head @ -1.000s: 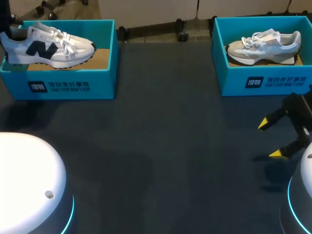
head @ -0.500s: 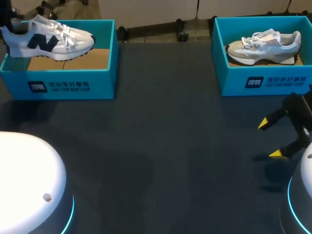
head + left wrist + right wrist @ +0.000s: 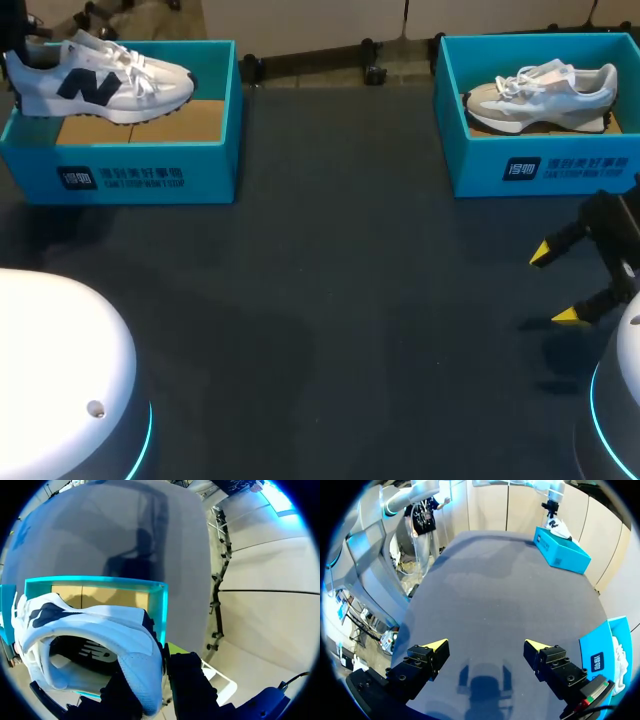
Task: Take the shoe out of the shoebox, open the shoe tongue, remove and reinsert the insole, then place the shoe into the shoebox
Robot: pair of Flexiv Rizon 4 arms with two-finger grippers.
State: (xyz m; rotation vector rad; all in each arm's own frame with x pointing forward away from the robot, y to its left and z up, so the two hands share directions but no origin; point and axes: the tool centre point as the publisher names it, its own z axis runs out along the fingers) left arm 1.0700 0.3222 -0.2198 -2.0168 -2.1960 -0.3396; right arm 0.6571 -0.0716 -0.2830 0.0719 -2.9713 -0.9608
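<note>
White with a navy mark: gripped that shoe (image 3: 100, 82) by the heel collar in the left hand (image 3: 161, 682), closed on it from both sides. Held it raised over the left shoebox (image 3: 120, 178) at the desk's (image 3: 330, 330) far left corner, long axis along the far edge, toe toward the middle. Held the right hand (image 3: 560, 287) open near the right edge, well apart. Likely needed carrying forward over the shoebox's near wall.

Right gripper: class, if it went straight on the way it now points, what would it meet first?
Probably the bare table; the right gripper stands open with nothing between it and that surface.
</note>
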